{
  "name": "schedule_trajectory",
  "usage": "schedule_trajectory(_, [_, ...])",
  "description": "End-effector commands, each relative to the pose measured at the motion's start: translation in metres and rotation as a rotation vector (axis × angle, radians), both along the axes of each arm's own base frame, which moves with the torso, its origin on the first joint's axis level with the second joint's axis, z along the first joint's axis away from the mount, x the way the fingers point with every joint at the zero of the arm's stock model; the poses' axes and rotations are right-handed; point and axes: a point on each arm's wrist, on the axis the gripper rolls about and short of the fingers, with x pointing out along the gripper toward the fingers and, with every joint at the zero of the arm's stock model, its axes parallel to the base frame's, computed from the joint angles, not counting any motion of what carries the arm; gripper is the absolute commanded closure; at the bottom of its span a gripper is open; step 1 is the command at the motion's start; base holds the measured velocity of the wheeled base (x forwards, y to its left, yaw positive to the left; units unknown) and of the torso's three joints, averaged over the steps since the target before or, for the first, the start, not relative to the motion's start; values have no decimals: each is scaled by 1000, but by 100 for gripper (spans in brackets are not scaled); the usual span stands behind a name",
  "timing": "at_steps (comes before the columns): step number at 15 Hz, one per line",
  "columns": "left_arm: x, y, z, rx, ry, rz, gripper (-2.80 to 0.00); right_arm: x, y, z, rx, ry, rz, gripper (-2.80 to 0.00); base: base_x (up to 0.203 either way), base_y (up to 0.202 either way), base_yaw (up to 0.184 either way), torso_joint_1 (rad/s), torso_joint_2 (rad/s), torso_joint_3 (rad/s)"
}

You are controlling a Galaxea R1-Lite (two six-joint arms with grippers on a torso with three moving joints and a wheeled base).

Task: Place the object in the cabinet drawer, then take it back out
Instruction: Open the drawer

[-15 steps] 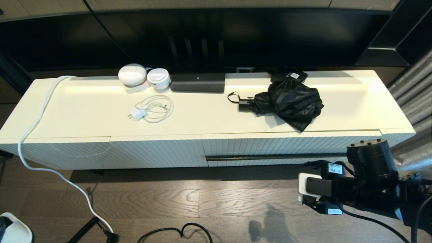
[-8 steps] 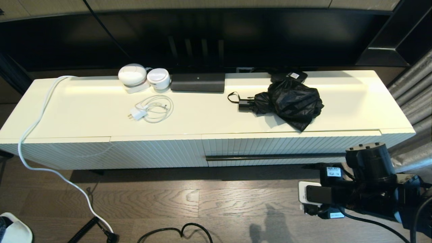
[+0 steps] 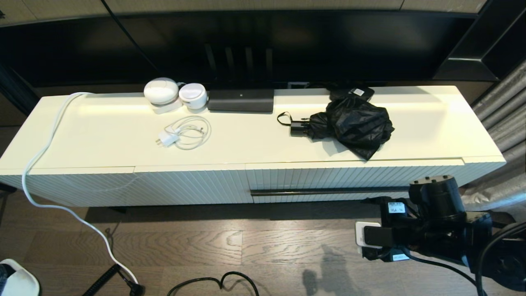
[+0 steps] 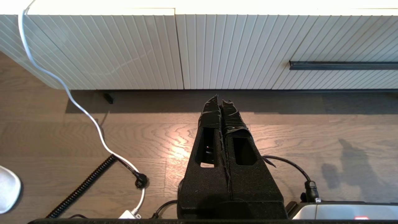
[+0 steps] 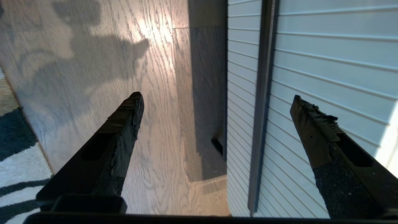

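Note:
The black folding umbrella (image 3: 353,123) lies on the cabinet top at the right, its handle and wrist loop (image 3: 287,120) pointing left. Below it the ribbed drawer (image 3: 353,177) is closed, with its black bar handle (image 3: 328,191) across the front. My right arm (image 3: 435,218) hangs low before the drawer's right end. My right gripper (image 5: 216,95) is open, with the bar handle (image 5: 262,93) in line between its fingers and not touched. My left gripper (image 4: 220,100) is shut on nothing over the floor, facing the cabinet front.
On the cabinet top stand two white round devices (image 3: 174,93), a long black box (image 3: 241,100), a coiled white charger (image 3: 185,133) and a small labelled black box (image 3: 356,92). A white cable (image 3: 37,164) drops to the floor, where black cords (image 3: 213,283) lie.
My right arm has shifted left along the cabinet front and a little lower. The umbrella and drawer have not moved.

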Motion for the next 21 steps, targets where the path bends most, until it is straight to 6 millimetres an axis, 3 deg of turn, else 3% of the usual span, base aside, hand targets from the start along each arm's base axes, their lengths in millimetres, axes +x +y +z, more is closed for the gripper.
schedule_trajectory(1, [0, 0, 0, -1, 1, 1, 0, 10, 4, -20, -24, 47, 3, -280, 0, 0, 0, 0, 0, 0])
schedule_trajectory(9, [0, 0, 0, -1, 1, 0, 0, 40, 12, -44, -28, 77, -14, -280, 0, 0, 0, 0, 0, 0])
schedule_trajectory(21, [0, 0, 0, -1, 0, 0, 0, 72, 22, -61, 31, 63, -47, -280, 0, 0, 0, 0, 0, 0])
